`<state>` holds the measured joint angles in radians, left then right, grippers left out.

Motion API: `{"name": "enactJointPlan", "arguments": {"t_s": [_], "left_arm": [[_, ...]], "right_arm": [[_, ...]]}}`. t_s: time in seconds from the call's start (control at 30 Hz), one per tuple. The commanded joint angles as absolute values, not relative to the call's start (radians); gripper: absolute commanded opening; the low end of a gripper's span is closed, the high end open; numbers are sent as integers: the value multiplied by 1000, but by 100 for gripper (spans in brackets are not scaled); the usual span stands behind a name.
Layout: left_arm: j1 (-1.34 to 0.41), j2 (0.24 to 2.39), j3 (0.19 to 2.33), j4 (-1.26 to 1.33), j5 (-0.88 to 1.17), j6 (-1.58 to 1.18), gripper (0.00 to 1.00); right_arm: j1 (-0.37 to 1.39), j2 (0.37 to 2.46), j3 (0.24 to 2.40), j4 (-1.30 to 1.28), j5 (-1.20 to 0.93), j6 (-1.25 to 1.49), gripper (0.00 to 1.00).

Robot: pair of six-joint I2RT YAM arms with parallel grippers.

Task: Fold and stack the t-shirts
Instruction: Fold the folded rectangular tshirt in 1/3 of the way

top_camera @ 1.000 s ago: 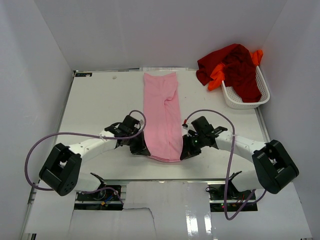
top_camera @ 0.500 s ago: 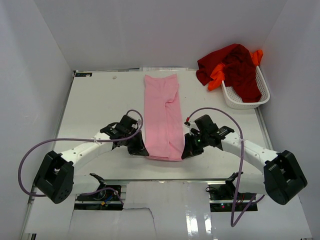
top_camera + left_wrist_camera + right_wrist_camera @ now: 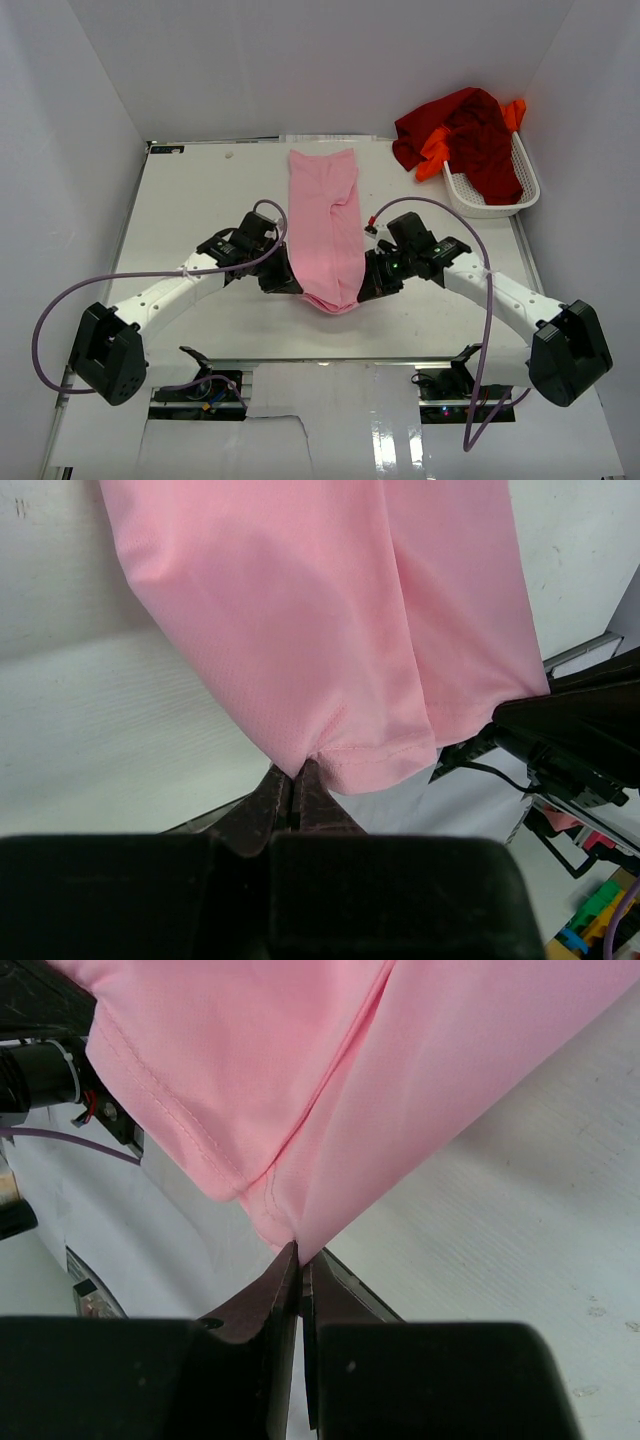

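1. Step in hand, as I read it: the crosswise fold of the light pink t-shirt. It lies as a long narrow strip down the middle of the table, so the lengthwise folds look done. Its far end is flat near the back edge.
2. Left gripper: fingers pressed together w/ the near-left hem corner pinched at the tips. No gap shows in the wrist view.
3. Right gripper: same on the near-right corner. The tips are closed on the cloth, which bunches to a point where they bite.
4. The near end of the strip is off the table. In the top view the hem sags in a shallow curve btw the two grippers, and both wrist views show the cloth hanging from the pinch.
5. Next move, my call: carry both corners fwd toward the far end at matched height and pace, so the hem lands square on the far edge.
6. That needs the grippers held apart enough to take out the sag, or it creases. It also needs enough lift that the top layer doesn't drag the bottom one along.
7. I'd let go only once the hem rests flat on the lower layer, then back both arms out sideways.
8. Left to do: the dark red t-shirt and the bright orange t-shirt are heaped unfolded over the white mesh basket at far right, well apart from the pink one. No stack yet, so I'd put the job at early stage.
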<state>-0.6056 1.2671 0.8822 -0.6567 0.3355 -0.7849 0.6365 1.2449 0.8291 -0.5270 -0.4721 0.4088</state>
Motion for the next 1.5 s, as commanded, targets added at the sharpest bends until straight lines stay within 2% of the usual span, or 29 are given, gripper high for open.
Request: {"name": "enactJointPlan", "arguments": {"t_s": [0.0, 0.27, 0.4, 0.83, 1.47], "left_arm": [[-598, 1272, 939, -680, 318, -762, 0], [-471, 1302, 989, -706, 353, -678, 0], [-400, 1385, 1078, -707, 376, -611, 0], [-396, 1626, 1310, -660, 371, -566, 0], [-371, 1864, 1644, -729, 331, -500, 0]], "right_arm": [[640, 1264, 911, -548, -468, 384, 8], [604, 1336, 1011, -584, -474, 327, 8], [558, 1397, 1092, -592, -491, 295, 8], [480, 1580, 1287, -611, -505, 216, 8], [408, 1807, 1563, -664, -502, 156, 8]]}}
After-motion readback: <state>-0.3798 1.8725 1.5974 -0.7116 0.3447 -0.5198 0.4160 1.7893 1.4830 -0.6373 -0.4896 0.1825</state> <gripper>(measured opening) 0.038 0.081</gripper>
